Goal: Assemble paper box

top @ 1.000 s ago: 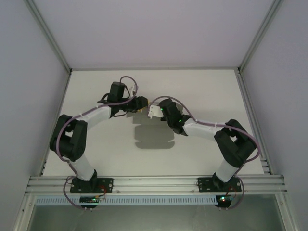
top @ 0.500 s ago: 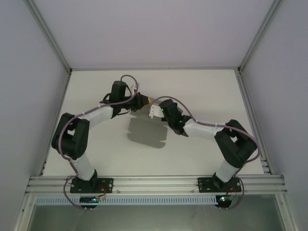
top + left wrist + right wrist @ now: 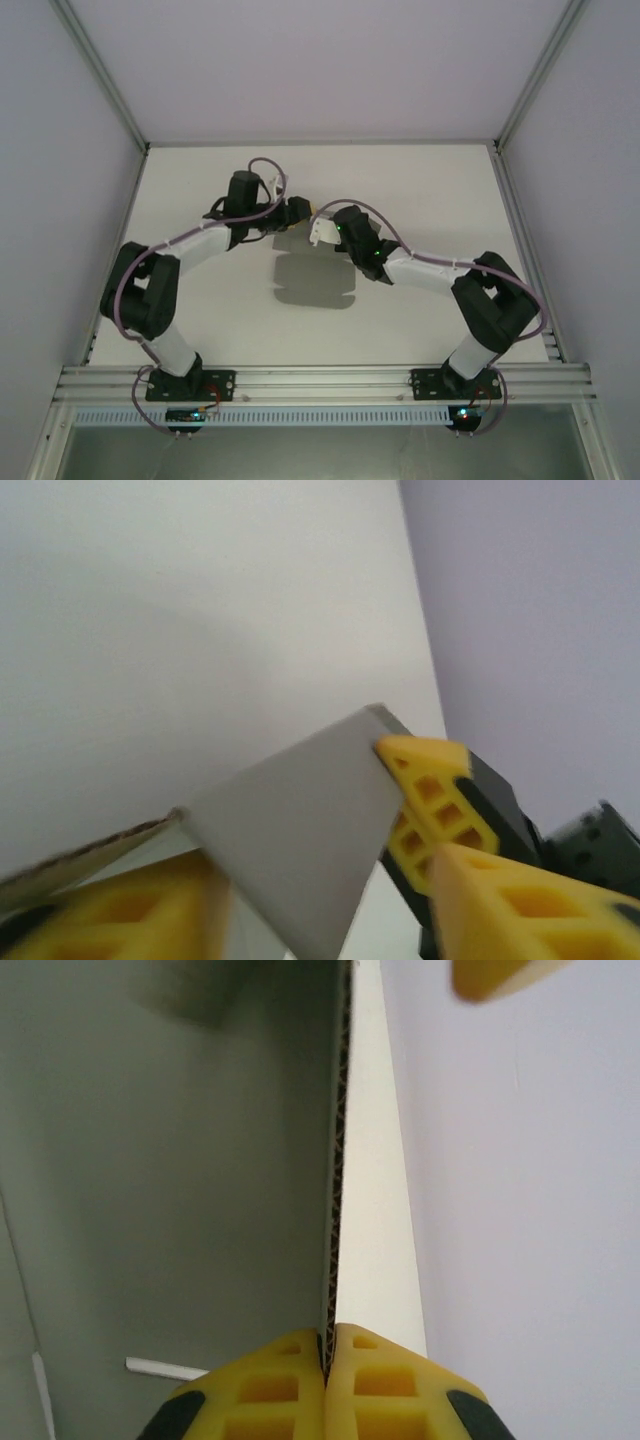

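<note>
The paper box (image 3: 319, 233) is a grey cardboard piece held in the air over the middle of the table, between the two grippers. My right gripper (image 3: 330, 228) is shut on its edge; in the right wrist view the corrugated edge of the box (image 3: 372, 1210) runs straight up from my pinched right gripper (image 3: 327, 1360). My left gripper (image 3: 301, 209) is just left of it. In the left wrist view my left gripper (image 3: 330, 910) stands open, with a grey flap of the box (image 3: 290, 840) between its blurred yellow fingers (image 3: 520, 900). The right gripper's yellow finger (image 3: 430, 790) touches the flap's far corner.
The white table (image 3: 200, 180) carries the box's shadow (image 3: 315, 280) in front of the grippers. Pale enclosure walls (image 3: 60, 150) stand on the left, right and back. An aluminium rail (image 3: 320, 380) with both arm bases runs along the near edge.
My left gripper closed on the box's flap several seconds ago and has since opened again. The box and its shadow shifted slightly left, then back right. The right gripper stayed shut.
</note>
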Robot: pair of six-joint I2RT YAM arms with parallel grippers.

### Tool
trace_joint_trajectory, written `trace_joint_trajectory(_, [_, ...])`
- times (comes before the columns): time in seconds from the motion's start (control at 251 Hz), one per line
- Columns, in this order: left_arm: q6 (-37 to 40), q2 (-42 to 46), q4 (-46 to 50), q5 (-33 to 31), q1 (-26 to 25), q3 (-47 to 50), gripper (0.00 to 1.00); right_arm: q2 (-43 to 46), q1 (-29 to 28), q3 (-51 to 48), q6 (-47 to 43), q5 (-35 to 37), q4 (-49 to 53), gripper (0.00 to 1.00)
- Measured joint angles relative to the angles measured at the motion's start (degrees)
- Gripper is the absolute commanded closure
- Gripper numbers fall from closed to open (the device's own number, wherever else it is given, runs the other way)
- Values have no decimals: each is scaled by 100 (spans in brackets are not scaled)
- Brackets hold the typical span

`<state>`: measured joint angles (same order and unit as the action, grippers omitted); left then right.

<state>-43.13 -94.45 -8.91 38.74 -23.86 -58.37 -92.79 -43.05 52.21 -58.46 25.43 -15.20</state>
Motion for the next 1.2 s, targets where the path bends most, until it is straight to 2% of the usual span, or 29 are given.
trace_joint_trajectory(0.02, [17,61,68,-94,7,24,21,24,0,-2,9,-28,4,100])
trace_joint_trajectory(0.06, [203,227,249,-227,24,74,2,72,0,-7,28,-74,20,100])
trace_joint_trajectory(0.072, [254,280,310,-289,28,87,0,83,0,-7,31,-83,24,100])
trace_joint_trajectory(0.327, [1012,1648,1423,-1375,68,595,0,175,61,-46,81,-282,151,100])
trace_joint_trajectory(0.583, [1211,2420,2105,-2476,505,1373,0,385,177,-90,212,-476,361,100])
trace_joint_trajectory(0.754, [1211,2337,2304,-2940,638,1558,1,507,232,-96,339,-686,422,100])
trace_joint_trajectory(1.01, [1228,1703,2277,-3241,638,1556,0,540,271,-96,511,-857,614,100])
trace_joint_trajectory(1.201, [1296,1534,2216,-3355,638,1534,0,540,295,-96,566,-892,693,100])
